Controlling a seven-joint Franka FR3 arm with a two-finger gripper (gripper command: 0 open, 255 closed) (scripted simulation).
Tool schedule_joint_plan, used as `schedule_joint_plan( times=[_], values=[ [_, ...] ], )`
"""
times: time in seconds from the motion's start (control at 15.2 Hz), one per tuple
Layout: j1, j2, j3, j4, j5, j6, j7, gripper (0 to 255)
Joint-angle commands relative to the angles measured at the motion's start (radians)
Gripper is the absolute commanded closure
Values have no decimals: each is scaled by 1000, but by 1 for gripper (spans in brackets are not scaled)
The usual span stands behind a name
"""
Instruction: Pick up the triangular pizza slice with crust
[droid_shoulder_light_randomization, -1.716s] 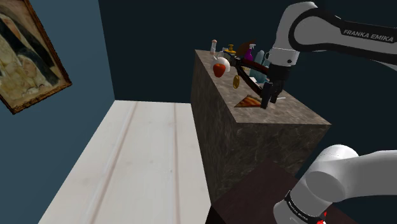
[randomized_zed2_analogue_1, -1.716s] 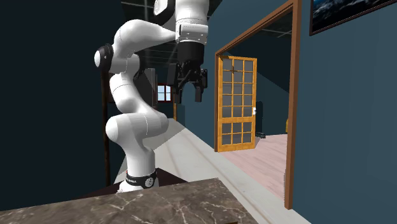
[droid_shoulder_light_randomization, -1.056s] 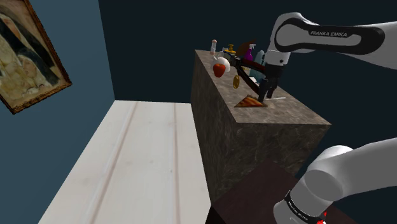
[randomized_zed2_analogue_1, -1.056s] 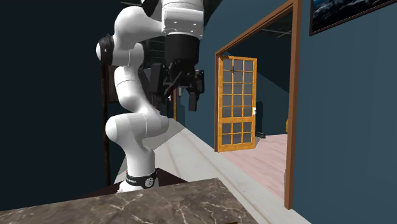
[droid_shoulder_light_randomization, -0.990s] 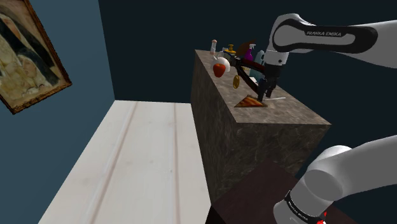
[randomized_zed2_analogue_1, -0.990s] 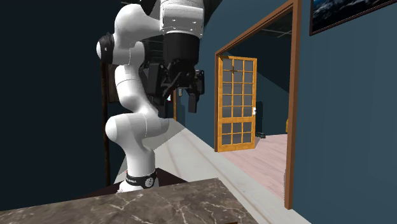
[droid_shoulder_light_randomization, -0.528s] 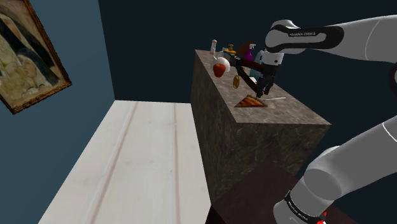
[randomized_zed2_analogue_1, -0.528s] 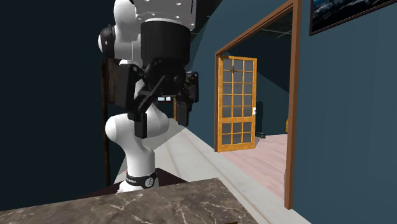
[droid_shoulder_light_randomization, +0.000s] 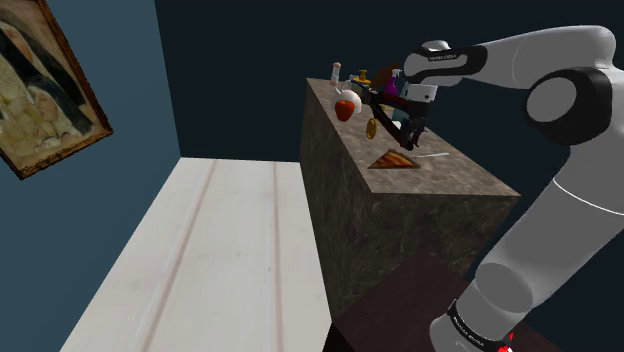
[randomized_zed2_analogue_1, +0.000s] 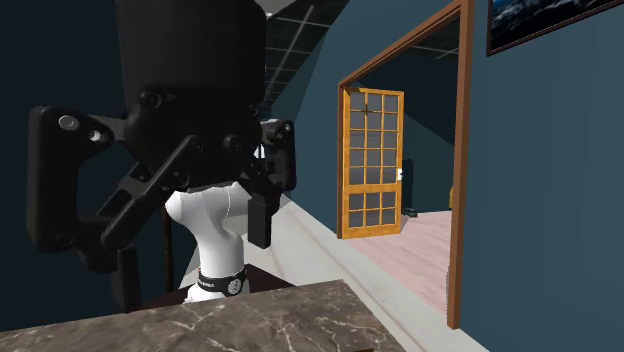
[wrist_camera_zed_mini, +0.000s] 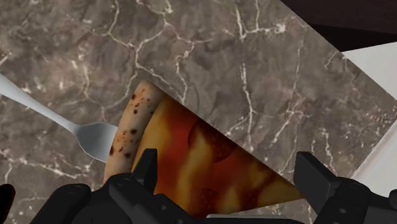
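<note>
The triangular pizza slice (droid_shoulder_light_randomization: 392, 160) lies flat on the brown marble counter (droid_shoulder_light_randomization: 430, 195), near the edge that faces the shoulder view's left. Seen from the wrist, the slice (wrist_camera_zed_mini: 203, 162) has a pale speckled crust, red sauce and melted cheese. My black gripper (droid_shoulder_light_randomization: 409, 141) hangs just above the slice. It is open (wrist_camera_zed_mini: 230, 191), and its fingers (wrist_camera_zed_mini: 145, 168) stand apart on either side of the slice without touching it. In the second exterior view the gripper (randomized_zed2_analogue_1: 160, 238) looms large and close, jaws spread wide.
A white spoon (wrist_camera_zed_mini: 44, 111) lies beside the slice's crust. Behind the slice stand a red and white apple (droid_shoulder_light_randomization: 347, 106), bottles (droid_shoulder_light_randomization: 338, 73) and other small items. The counter drops to a pale plank floor (droid_shoulder_light_randomization: 200, 260). A wooden glazed door (randomized_zed2_analogue_1: 372, 160) stands open.
The arm has stretched out and the gripper has moved from short of the counter to over the slice. In the second exterior view it has come much closer.
</note>
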Motion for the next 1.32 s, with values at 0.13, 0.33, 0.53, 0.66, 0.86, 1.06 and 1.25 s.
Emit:
schedule_joint_plan(
  times=[0.13,0.33,0.53,0.66,0.86,1.06,1.25],
  values=[
    [-41,168,-33,151,54,-4,-83,0],
    [-86,302,-46,295,101,-33,-137,0],
    [-104,348,-45,322,116,-20,-153,0],
    [-103,350,-44,297,117,7,-153,0],
    [-101,354,-43,262,120,45,-154,0],
    [-101,355,-42,256,120,52,-155,0],
    [-102,356,-43,256,120,53,-156,255]
  ],
)
